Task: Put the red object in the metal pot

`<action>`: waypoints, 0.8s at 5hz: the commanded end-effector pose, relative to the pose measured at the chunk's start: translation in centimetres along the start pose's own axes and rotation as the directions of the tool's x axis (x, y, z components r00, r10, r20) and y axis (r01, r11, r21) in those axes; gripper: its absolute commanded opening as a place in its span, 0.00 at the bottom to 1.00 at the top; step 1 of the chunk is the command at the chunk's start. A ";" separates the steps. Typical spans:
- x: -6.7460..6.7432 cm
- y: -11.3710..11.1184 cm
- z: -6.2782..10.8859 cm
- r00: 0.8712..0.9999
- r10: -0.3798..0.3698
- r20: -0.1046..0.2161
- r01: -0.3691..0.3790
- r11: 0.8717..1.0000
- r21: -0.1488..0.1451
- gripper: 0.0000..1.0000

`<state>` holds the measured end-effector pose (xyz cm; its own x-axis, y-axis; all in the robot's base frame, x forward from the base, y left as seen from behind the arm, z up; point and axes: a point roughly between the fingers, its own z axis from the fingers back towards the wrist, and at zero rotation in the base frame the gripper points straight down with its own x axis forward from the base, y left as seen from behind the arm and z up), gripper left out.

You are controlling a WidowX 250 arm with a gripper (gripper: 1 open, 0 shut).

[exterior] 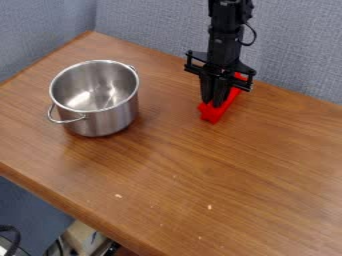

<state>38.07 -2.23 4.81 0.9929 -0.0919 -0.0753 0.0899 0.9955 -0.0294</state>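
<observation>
Near the desk's (pixel 174 190) far edge, toward its right end, stands one gripper (pixel 218 88), pointing straight down from a single dark arm (pixel 227 25). Its two black fingers (pixel 206 84) are drawn nearly together in front of the block (pixel 218 103), so the gripper is not closed on it.

One block is on show: bright red, long and squared off, plastic-looking. Its upper part sits behind and to the right of the fingers and is partly hidden by them; its lower end pokes out below and toward the front, and appears to rest on the wood. It lies slanted rather than square to the desk's edges. Whether it has been raised clear of the wood at all cannot be told from this view.

One pot (pixel 95 96) stands well apart from the block, nearer the desk's left edge and roughly midway between its far corner and its near edge. It is round, shiny steel with straight walls and a rolled rim. One small loop handle (pixel 58 115) sticks out from its side toward the left edge. Its inside shows only bare metal.

The desk is brown wood with visible grain, and a few pale specks lie near its front edge. A grey-blue wall (pixel 80 15) runs behind it.
</observation>
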 end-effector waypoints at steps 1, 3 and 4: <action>0.5 0.1 1.2 1.000 0.003 0.029 -0.003 1.000 -0.003 1.00; 0.4 0.1 1.1 1.000 0.001 0.019 -0.001 1.000 -0.010 0.00; 0.3 0.1 1.1 1.000 -0.001 0.018 0.001 1.000 -0.012 0.00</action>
<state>37.79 -2.35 4.27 0.9893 -0.1002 -0.1065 0.0963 0.9945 -0.0405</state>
